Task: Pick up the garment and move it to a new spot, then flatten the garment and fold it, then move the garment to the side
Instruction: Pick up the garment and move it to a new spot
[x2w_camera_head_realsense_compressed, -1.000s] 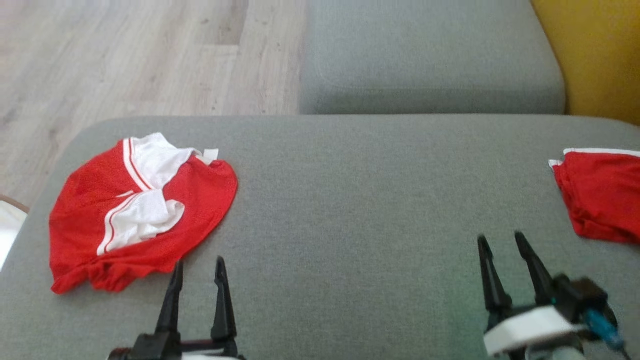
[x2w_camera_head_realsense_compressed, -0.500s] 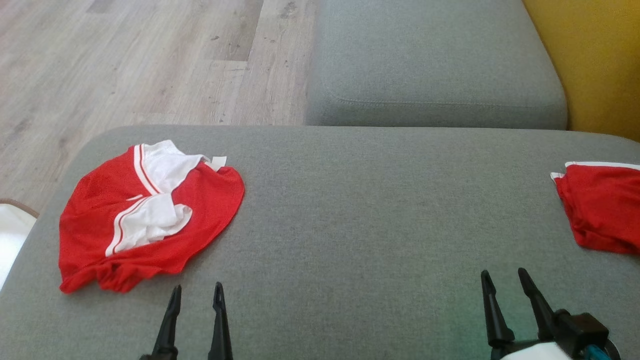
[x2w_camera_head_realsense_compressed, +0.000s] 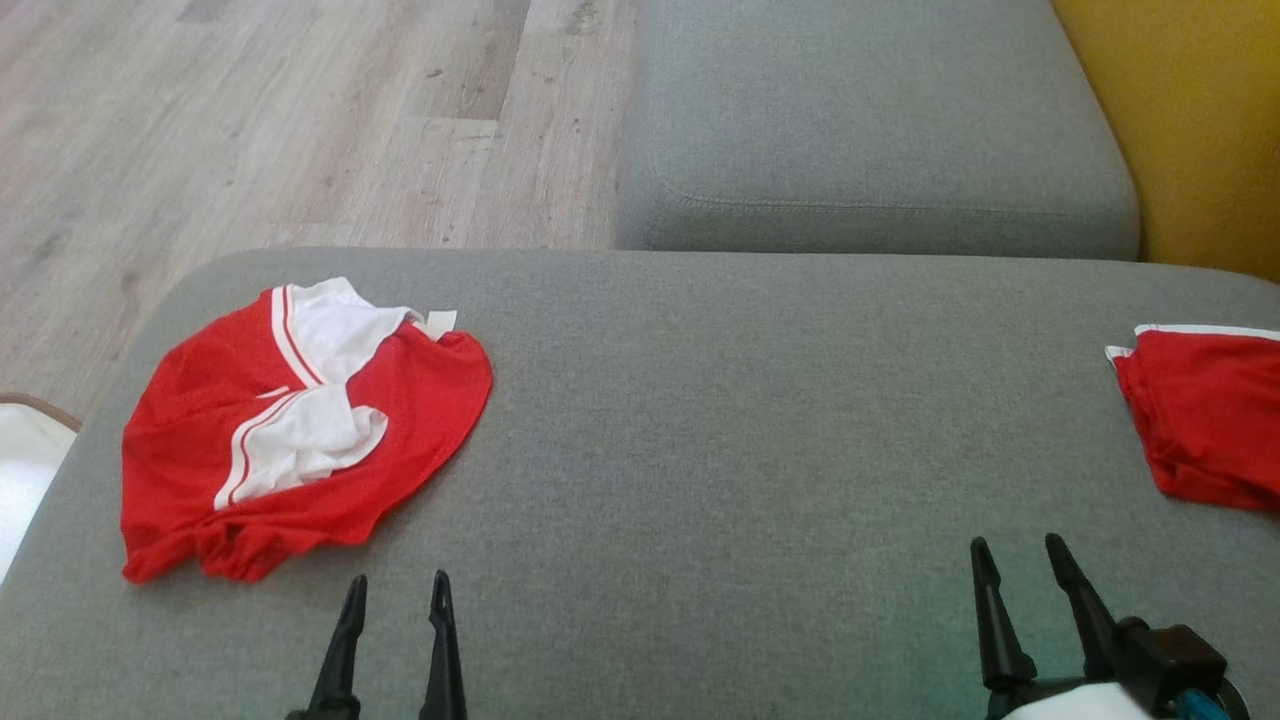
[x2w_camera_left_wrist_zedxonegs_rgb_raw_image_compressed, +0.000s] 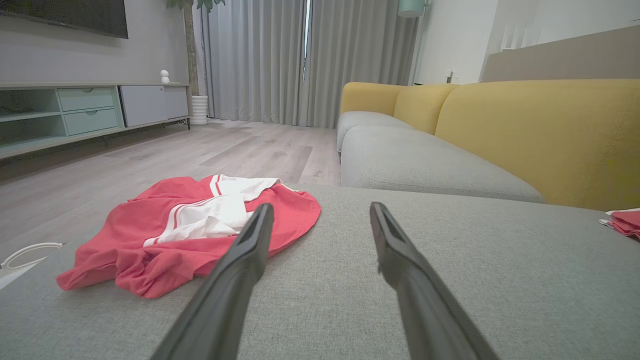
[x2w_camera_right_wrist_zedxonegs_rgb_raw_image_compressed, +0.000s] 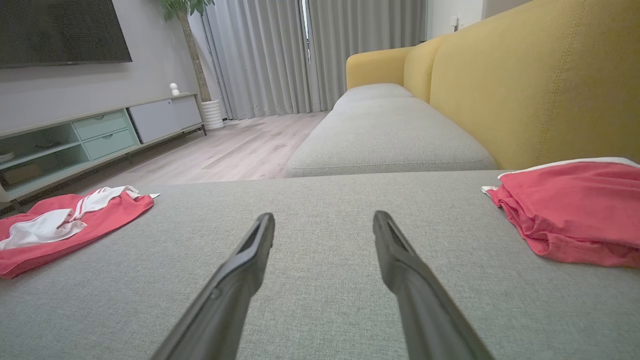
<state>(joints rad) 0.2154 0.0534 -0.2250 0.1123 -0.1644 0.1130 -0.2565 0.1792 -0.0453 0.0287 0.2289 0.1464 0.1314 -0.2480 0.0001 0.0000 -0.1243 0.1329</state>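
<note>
A crumpled red garment (x2w_camera_head_realsense_compressed: 300, 430) with white striped parts lies at the left end of the grey seat cushion (x2w_camera_head_realsense_compressed: 750, 420). It also shows in the left wrist view (x2w_camera_left_wrist_zedxonegs_rgb_raw_image_compressed: 165, 235) and the right wrist view (x2w_camera_right_wrist_zedxonegs_rgb_raw_image_compressed: 60, 225). My left gripper (x2w_camera_head_realsense_compressed: 397, 580) is open and empty, just near of the garment's right lower edge and clear of it; its fingers (x2w_camera_left_wrist_zedxonegs_rgb_raw_image_compressed: 321, 207) point toward the garment's right side. My right gripper (x2w_camera_head_realsense_compressed: 1015, 545) is open and empty over bare cushion (x2w_camera_right_wrist_zedxonegs_rgb_raw_image_compressed: 324, 216). A second red garment (x2w_camera_head_realsense_compressed: 1200, 420), neatly stacked with a white edge, lies at the far right (x2w_camera_right_wrist_zedxonegs_rgb_raw_image_compressed: 575, 215).
Another grey seat cushion (x2w_camera_head_realsense_compressed: 870, 120) lies beyond, with a yellow backrest (x2w_camera_head_realsense_compressed: 1180, 110) to the right. Wooden floor (x2w_camera_head_realsense_compressed: 250, 120) runs past the cushion's left and far edges. A white object (x2w_camera_head_realsense_compressed: 25, 460) sits off the left edge. A TV cabinet (x2w_camera_left_wrist_zedxonegs_rgb_raw_image_compressed: 75, 110) stands across the room.
The head camera has shifted slightly, moving the whole picture down. Both grippers have drawn back toward me and stayed open. Both garments lie as before.
</note>
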